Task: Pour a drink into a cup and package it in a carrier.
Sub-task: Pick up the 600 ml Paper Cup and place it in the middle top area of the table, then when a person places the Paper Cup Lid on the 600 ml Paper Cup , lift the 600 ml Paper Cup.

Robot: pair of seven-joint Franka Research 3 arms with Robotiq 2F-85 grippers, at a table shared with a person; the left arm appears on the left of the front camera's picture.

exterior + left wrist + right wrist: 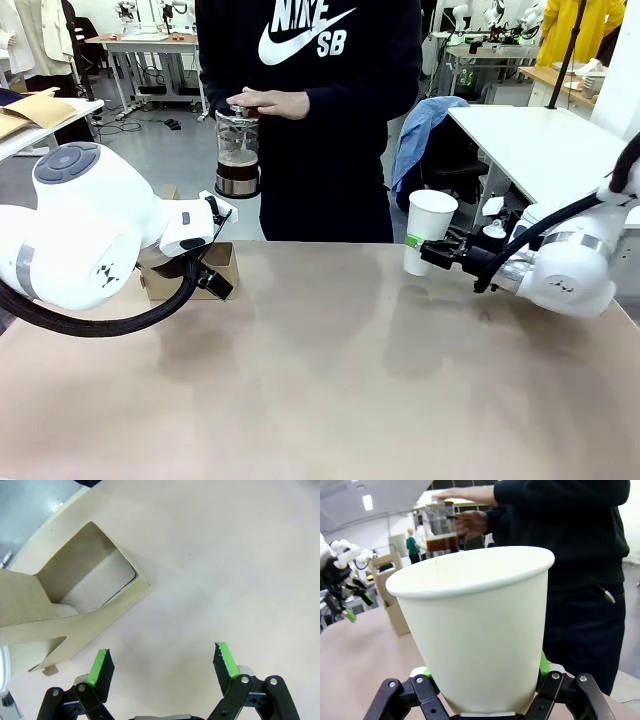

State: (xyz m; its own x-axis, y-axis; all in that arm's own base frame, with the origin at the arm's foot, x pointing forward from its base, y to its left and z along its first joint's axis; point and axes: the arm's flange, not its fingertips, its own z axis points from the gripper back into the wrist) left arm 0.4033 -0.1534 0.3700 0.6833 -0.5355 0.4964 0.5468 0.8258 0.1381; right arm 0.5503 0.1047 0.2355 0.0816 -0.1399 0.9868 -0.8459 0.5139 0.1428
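Your right gripper (432, 250) clamps the tall white paper cup (475, 625); your left gripper (162, 652) gapes beside the brown cardboard carrier (25, 610).

The left arm (85, 235) comes in low from the left with its wrist bent downward. The left end effector (162, 662) faces the table (240, 555), jaws spread wide, its green pads (101, 664) gripping nothing. The right arm (570, 272) extends from the right with its wrist roughly level. The right end effector (432, 250) points sideways, its fingers clamped on the lower part of the upright white cup (430, 222).
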